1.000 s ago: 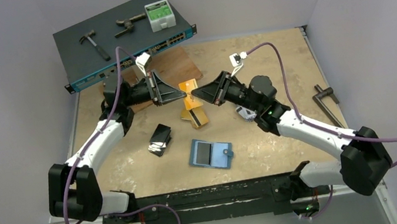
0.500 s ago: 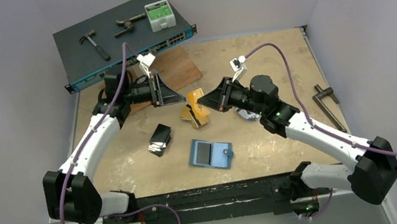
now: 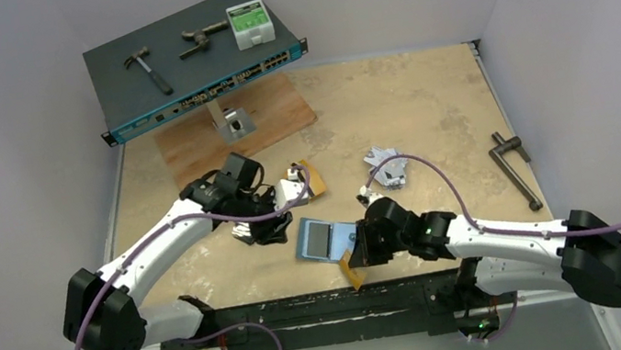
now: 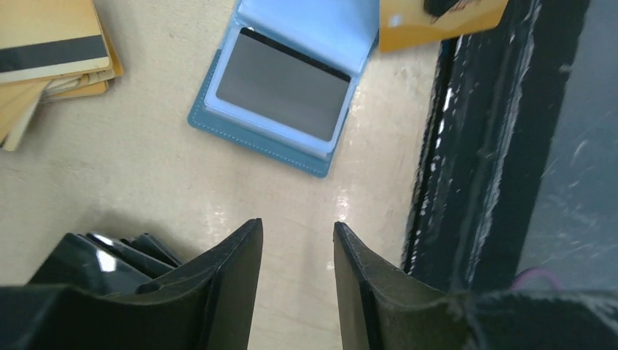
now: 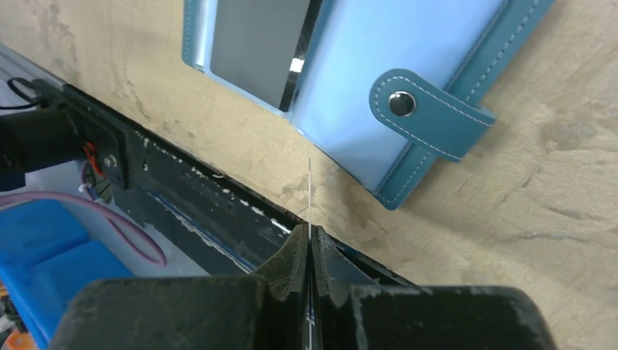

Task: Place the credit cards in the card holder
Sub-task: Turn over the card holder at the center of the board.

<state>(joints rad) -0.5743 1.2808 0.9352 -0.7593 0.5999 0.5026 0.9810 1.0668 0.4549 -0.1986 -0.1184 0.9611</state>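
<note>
The teal card holder lies open near the table's front edge with a silver-grey credit card in its left pocket. My right gripper hovers at the holder's near side, shut on a gold credit card. That card shows edge-on in the right wrist view, short of the holder. My left gripper stands open and holds nothing, just left of the holder, beside the black card stack. More gold credit cards lie behind.
A network switch with a hammer and a green-white box sits at the back left, with a wooden board in front of it. A loose pile of silver-grey cards and a black metal tool lie to the right. The black front rail runs just below the holder.
The gold card passed from the left gripper to the right. The left gripper opened and dropped toward the black stack. The right gripper carried the card to the holder's near edge.
</note>
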